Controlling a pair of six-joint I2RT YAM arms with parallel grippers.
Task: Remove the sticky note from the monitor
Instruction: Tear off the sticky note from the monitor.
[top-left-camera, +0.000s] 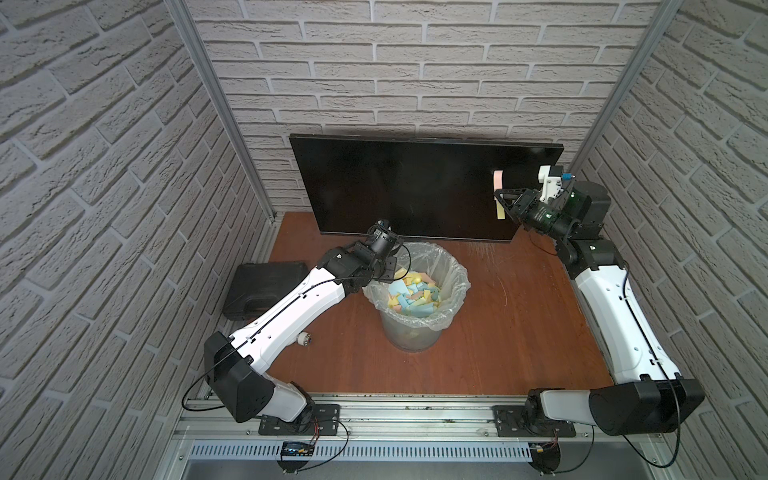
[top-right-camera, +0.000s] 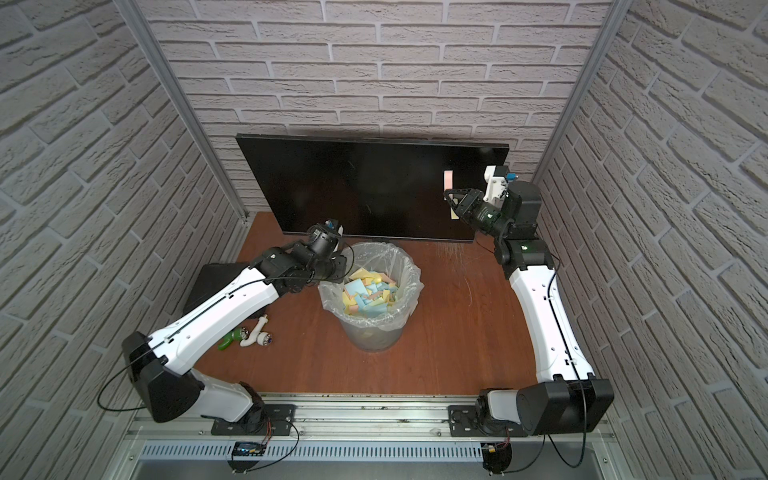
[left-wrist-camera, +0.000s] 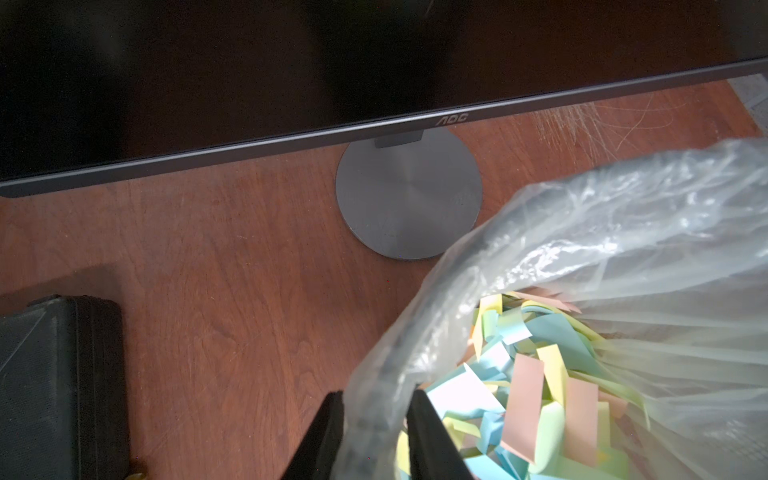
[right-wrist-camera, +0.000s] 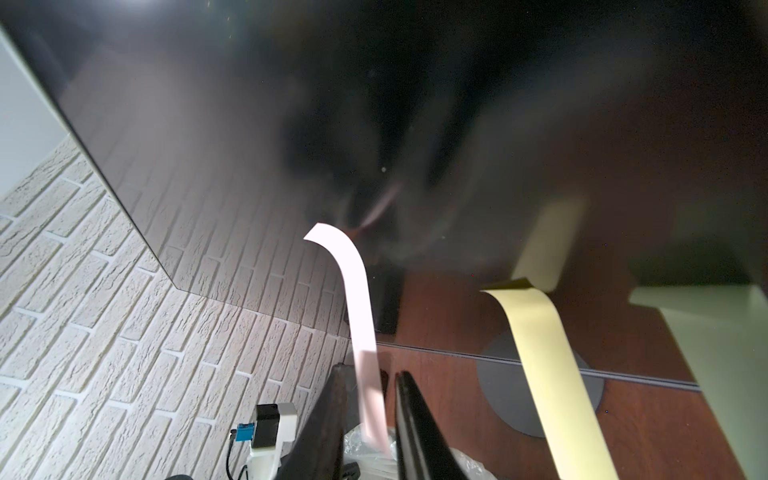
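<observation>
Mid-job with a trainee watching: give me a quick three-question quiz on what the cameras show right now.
1. True or false: the monitor screen carries no notes.
2. Which note runs between the right gripper's fingers? A) yellow note B) pink note C) blue note
3. The left gripper's fingers stand either side of what?
Key: 1 false, two notes stick to it. 2 B; the yellow note hangs beside it, untouched. 3 The liner-covered rim of the bin.
</observation>
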